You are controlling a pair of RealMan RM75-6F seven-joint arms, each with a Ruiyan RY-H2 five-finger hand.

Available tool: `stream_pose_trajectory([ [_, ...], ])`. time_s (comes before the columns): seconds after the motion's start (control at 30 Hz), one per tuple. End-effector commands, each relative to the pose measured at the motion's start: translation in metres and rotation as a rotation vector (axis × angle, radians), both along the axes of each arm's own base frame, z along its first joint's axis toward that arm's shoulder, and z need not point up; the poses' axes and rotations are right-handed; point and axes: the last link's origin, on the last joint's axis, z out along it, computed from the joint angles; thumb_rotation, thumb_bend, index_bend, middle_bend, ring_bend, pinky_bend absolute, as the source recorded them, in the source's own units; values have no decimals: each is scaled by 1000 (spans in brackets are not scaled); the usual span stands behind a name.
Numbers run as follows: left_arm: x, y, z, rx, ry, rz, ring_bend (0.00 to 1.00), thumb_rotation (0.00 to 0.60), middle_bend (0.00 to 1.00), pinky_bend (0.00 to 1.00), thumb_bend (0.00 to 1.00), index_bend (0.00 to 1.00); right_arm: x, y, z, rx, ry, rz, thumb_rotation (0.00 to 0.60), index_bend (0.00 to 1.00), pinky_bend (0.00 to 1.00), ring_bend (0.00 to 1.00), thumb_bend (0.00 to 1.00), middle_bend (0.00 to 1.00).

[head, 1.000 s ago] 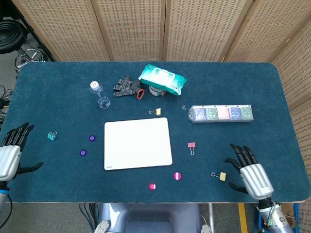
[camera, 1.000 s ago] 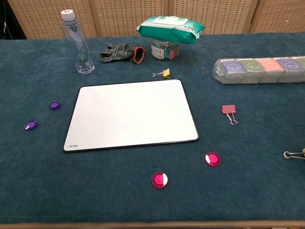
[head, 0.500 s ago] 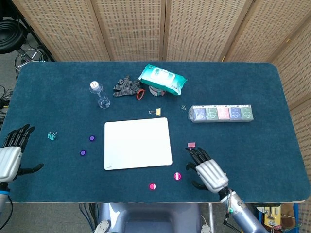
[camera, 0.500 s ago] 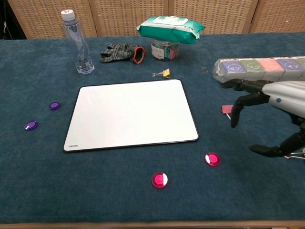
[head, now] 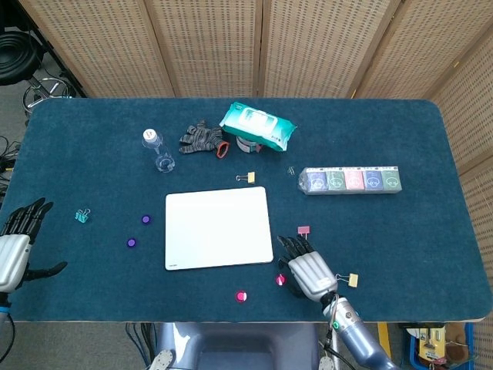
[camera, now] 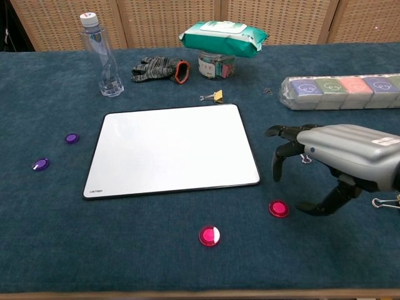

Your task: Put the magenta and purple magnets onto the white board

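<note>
Magenta comes first: your two magenta magnets sit near the tabletop's front edge, off the white board (head: 219, 228). One magenta magnet (camera: 209, 235) lies clear in both views; the other magenta magnet (camera: 279, 208) shows whole in the chest view, just below your right hand (camera: 340, 157), while the head view shows most of it beside that hand. Your right hand hovers with fingers spread and curved, holding nothing, thumb reaching down beside the magnet; whether it touches, you cannot tell. Both purple magnets lie toward the left edge, apart from the board: one purple magnet (head: 146, 219) nearer it, the other purple magnet (head: 131, 242) further forward. Only the head view shows your left hand (head: 17, 245), at the front-left corner, fingers apart and empty.
</note>
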Motion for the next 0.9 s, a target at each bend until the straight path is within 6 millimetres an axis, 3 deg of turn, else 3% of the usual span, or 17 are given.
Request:
stream_pose_trajectory([
  [0.03,0,-1,1,1,-1,0,0,600,0,0,21,0,0,3,-4,6,7,2,600,362,0,0,349,0],
  [0.4,-1,-2,3,4,-3,4,0,600,0,0,21,0,-6,11,-20,21,18,24,600,341,0,0,350,0],
  [0.9,-3,-1,1,-9,0,14,0,600,0,0,22,0,-12,3,-31,8,20,2,600,346,0,0,351,0],
])
